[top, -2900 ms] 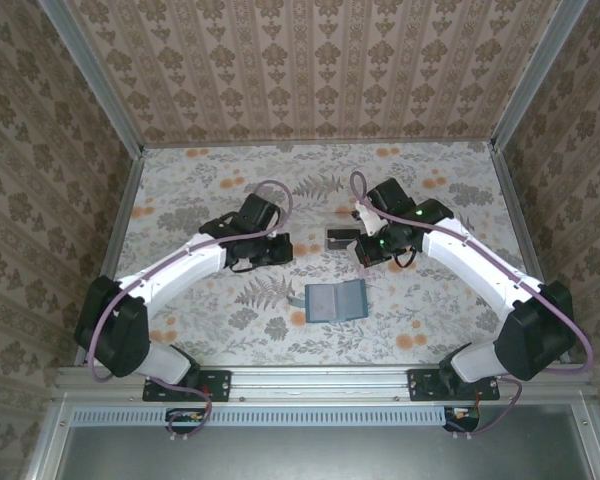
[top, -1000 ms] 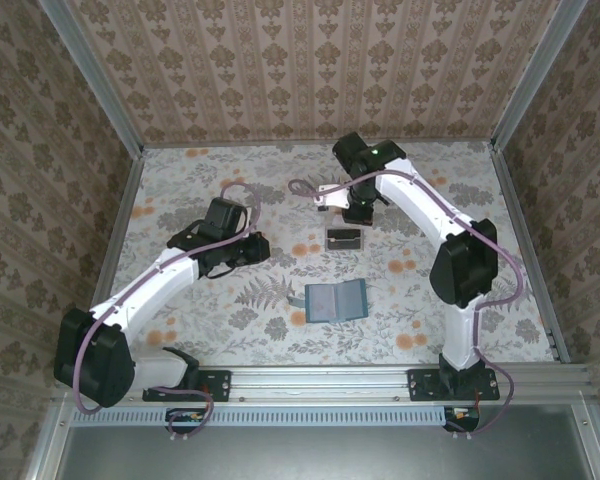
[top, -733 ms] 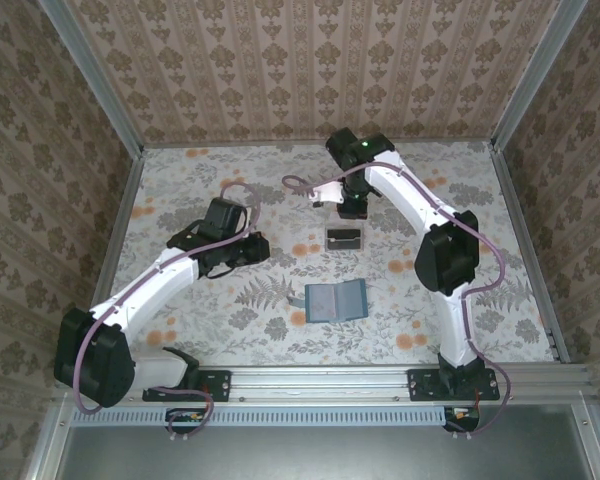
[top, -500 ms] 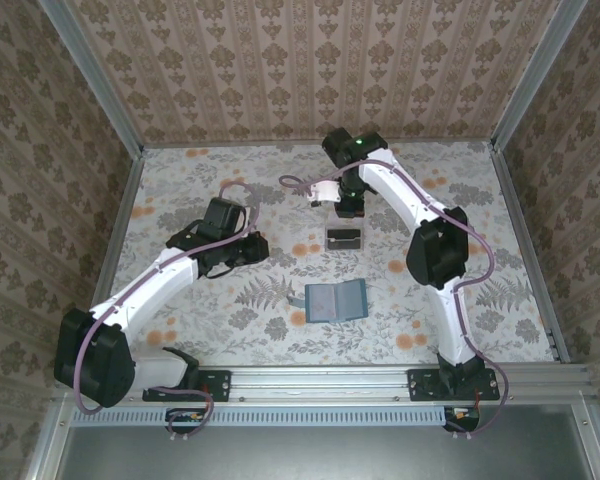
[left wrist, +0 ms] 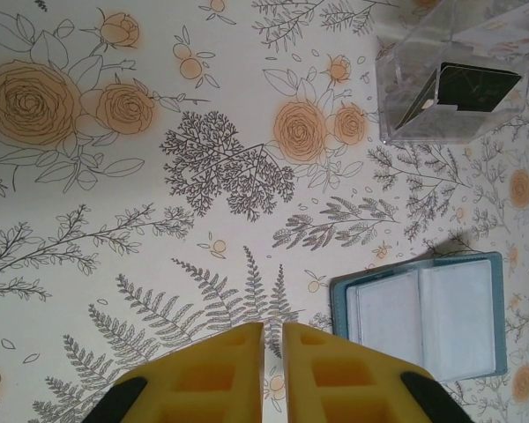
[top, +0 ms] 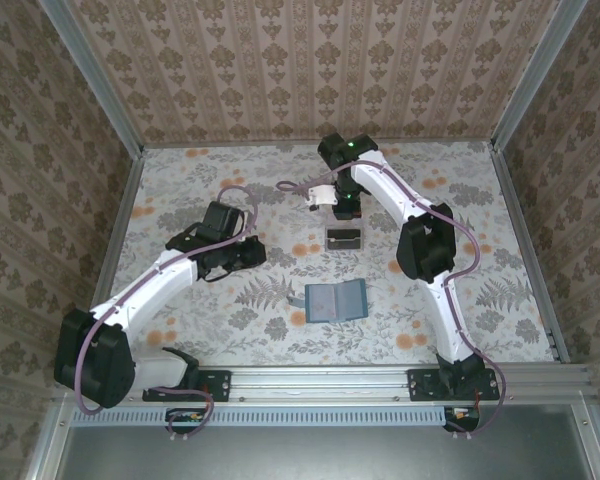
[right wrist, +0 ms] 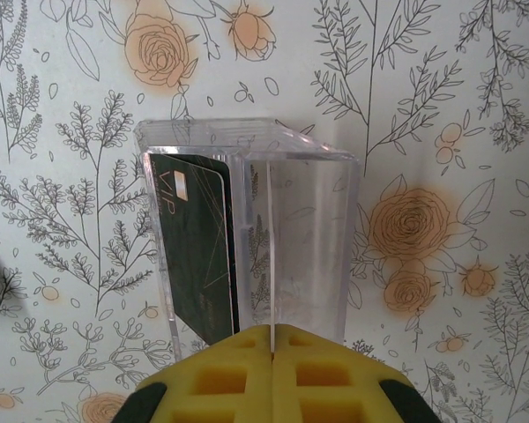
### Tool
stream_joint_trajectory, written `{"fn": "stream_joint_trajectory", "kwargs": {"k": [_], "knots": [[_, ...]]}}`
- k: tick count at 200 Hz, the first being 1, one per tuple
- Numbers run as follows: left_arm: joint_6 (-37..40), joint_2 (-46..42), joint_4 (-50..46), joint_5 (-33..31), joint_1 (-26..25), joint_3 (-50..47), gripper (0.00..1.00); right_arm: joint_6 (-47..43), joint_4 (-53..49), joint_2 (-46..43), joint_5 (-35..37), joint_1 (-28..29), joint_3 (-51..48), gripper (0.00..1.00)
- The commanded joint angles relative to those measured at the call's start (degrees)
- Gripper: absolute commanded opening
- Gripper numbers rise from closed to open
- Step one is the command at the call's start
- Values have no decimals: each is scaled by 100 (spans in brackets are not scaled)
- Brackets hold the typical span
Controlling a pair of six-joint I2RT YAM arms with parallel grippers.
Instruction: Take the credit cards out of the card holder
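The holder [top: 336,300] lies open flat. Just beyond it a dark card [right wrist: 198,247] stands in a tray [right wrist: 335,220]. There the right gripper [right wrist: 271,333] hangs pressed together, its arm stretched far. Left of the holder, the left gripper [left wrist: 272,330] points down, nearly pressed together and empty.

The top external camera looks down from high behind the 2 arm bases, taking in the whole table [top: 510,280]. The left wrist camera faces down past the left gripper [left wrist: 273,328], fairly high, with the clear tray [left wrist: 406,79] far ahead-right of its tips. The right wrist camera sits close, the same tray just ahead of the right gripper [right wrist: 271,328].
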Motion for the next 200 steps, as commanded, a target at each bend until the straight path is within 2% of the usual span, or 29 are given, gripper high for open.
{"fn": "stream_joint_trajectory", "kwargs": {"k": [1, 90, 137, 200], "knots": [[-53, -137, -80, 22, 54, -95, 14, -182, -469, 118, -121, -33, 174, 0], [-41, -84, -93, 79, 96, -91, 14, -82, -858, 309, -537, -24, 174, 0], [-55, -66, -88, 96, 114, -94, 14, -39, -821, 398, -449, -25, 378, 19], [-45, -49, -107, 147, 133, 15, 15, 119, -275, -84, 50, -14, 622, 21]]}}
